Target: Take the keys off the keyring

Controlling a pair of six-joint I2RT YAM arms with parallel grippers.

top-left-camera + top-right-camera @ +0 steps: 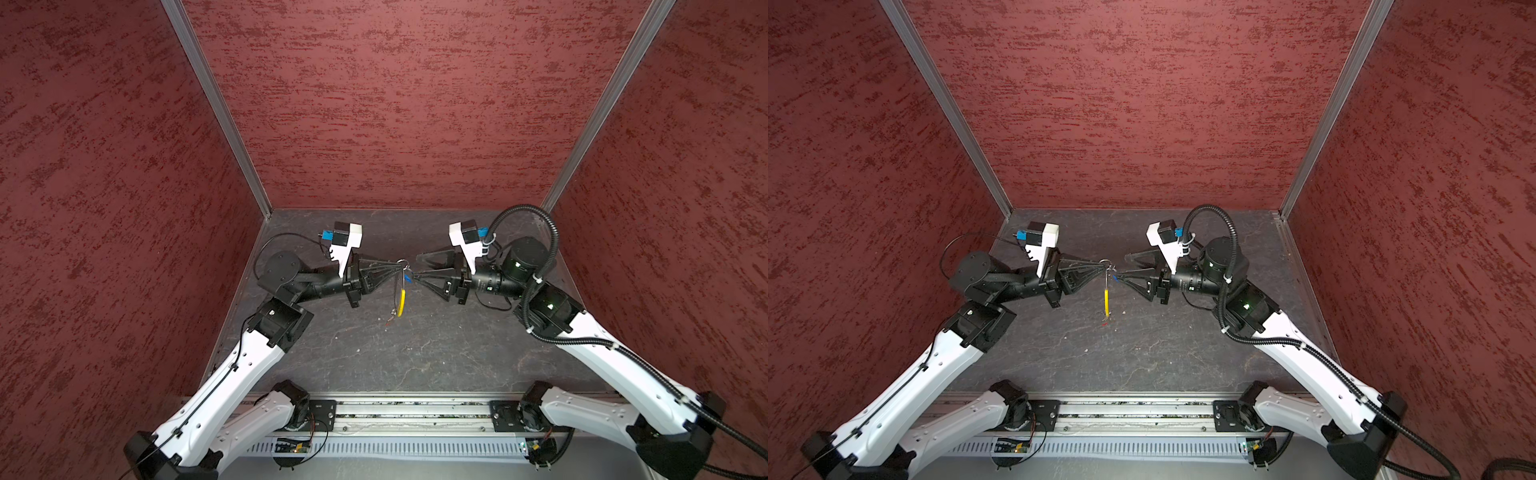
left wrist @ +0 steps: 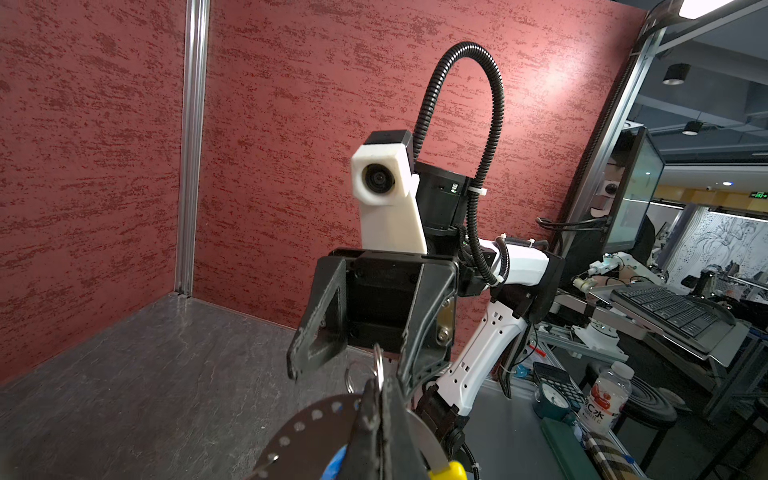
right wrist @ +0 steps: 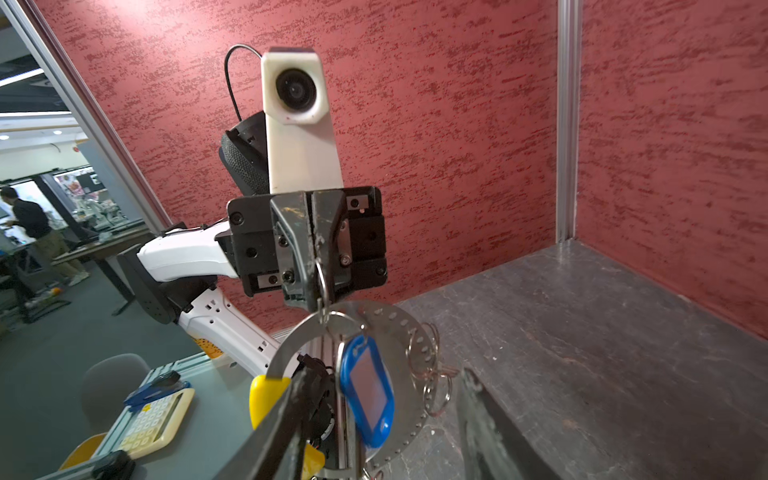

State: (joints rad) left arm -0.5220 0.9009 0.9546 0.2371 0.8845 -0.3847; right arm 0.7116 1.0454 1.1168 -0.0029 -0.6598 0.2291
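Note:
The keyring (image 3: pixel 388 318), a silvery perforated loop with a yellow sleeve (image 1: pixel 401 301), hangs above the dark floor in both top views. My left gripper (image 1: pixel 397 266) is shut on a small split ring (image 2: pixel 377 365) at the keyring's top. The blue key (image 3: pixel 368 399) tag dangles from the loop between the spread fingers (image 3: pixel 282 428) of my right gripper (image 3: pixel 386 371), which is open and does not touch it. The same blue key (image 1: pixel 408 276) tag sits just left of the right gripper (image 1: pixel 417 267). A red-headed key (image 1: pixel 1105 322) hangs at the keyring's lowest point.
Red textured walls (image 1: pixel 395 104) close in the left, back and right sides. The dark stone floor (image 1: pixel 415 353) lies under the hanging keyring. An aluminium rail (image 1: pixel 411 415) with both arm bases runs along the front. Several loose split rings (image 3: pixel 436 386) hang on the loop.

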